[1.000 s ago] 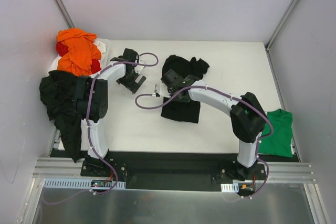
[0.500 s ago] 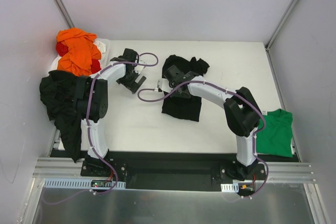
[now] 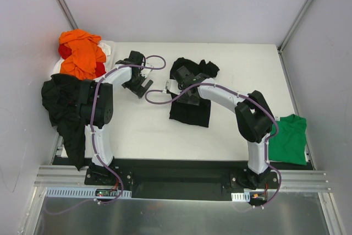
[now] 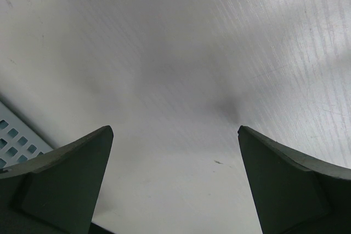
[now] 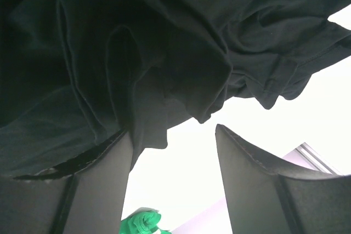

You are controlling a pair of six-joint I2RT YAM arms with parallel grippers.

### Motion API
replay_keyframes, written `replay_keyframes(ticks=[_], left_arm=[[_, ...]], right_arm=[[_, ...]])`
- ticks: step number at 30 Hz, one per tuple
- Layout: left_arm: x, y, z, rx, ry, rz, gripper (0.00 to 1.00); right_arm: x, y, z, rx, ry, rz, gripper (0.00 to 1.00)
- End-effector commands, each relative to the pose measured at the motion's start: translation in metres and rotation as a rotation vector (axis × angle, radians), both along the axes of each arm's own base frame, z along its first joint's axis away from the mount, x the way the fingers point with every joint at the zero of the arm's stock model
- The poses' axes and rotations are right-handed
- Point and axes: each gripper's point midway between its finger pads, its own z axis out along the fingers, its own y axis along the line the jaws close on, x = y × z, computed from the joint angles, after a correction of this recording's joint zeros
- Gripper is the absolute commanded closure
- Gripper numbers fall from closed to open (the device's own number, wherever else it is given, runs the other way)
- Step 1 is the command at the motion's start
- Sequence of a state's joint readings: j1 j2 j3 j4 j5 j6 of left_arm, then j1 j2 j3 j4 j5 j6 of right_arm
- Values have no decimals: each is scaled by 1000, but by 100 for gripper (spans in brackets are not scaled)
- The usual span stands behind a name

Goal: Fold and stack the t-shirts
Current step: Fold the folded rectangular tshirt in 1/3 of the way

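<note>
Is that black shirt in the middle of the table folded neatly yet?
Not yet. The black shirt lies rumpled, its far part bunched in loose creases beneath the open right gripper.

Right arm (image 3: 220,93) over crumpled black t-shirt (image 3: 190,115)

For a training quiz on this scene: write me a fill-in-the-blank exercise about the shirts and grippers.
1. The middle t-shirt, under the right gripper, is ___.
2. The left gripper, over bare table, is ___.
3. The right-edge t-shirt is ___.
4. The orange t-shirt lies at the table's far ___ corner.
Missing words: black; open; green; left.
</note>
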State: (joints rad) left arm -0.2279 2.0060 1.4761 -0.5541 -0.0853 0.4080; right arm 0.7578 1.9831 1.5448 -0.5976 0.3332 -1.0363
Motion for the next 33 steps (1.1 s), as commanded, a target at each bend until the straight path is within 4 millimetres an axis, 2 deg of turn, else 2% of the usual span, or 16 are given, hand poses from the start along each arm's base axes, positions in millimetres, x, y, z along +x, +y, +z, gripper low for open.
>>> replay_keyframes(ticks=[1, 2, 7, 15, 23, 33], left_arm=[[4, -4, 5, -19, -14, -10, 1], [6, -4, 7, -21, -20, -7, 1], [7, -3, 7, -15, -21, -6, 1], [4, -2, 3, -9, -10, -6, 1], [3, -3, 1, -15, -5, -4, 1], [0, -2, -5, -12, 10, -9, 1]], right_arm=[[-3, 3, 43, 83, -67, -19, 36], [-8, 2, 49, 93, -66, -15, 36], [-29, 5, 50, 108, -57, 7, 35], [-57, 15, 35, 117, -7, 36, 35], [-50, 16, 0, 56, 23, 44, 37], [-37, 19, -19, 54, 49, 36, 43]])
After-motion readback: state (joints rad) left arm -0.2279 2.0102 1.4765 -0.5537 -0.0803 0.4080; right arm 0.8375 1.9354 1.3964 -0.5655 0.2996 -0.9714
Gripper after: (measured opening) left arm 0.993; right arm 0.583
